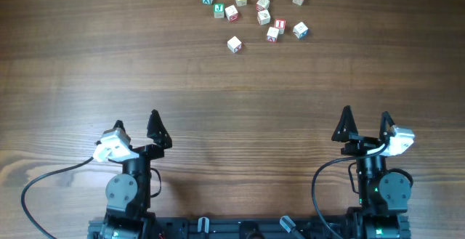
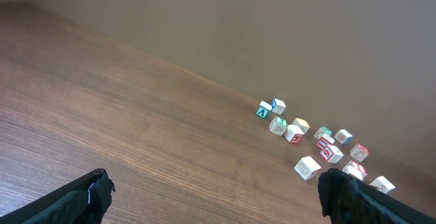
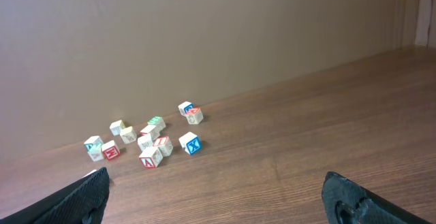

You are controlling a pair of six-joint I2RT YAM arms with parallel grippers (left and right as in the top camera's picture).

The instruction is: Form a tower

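Observation:
Several small pale alphabet cubes lie loose in a cluster (image 1: 263, 17) at the table's far side, right of centre. One cube (image 1: 234, 44) sits alone, nearest to me. No tower is in view; every cube rests singly on the wood. My left gripper (image 1: 136, 119) stands open near the front edge at the left, far from the cubes. My right gripper (image 1: 365, 112) stands open at the front right. The left wrist view has the lone cube (image 2: 307, 167) far beyond its gripper (image 2: 214, 183). The right wrist view shows a blue X cube (image 3: 190, 143) and a red A cube (image 3: 150, 157) ahead of its gripper (image 3: 216, 180).
The wooden table (image 1: 232, 86) stretches between the grippers and the cubes. A plain wall (image 3: 204, 33) rises right behind the cluster. Black cables (image 1: 43, 184) loop beside each arm base at the front edge.

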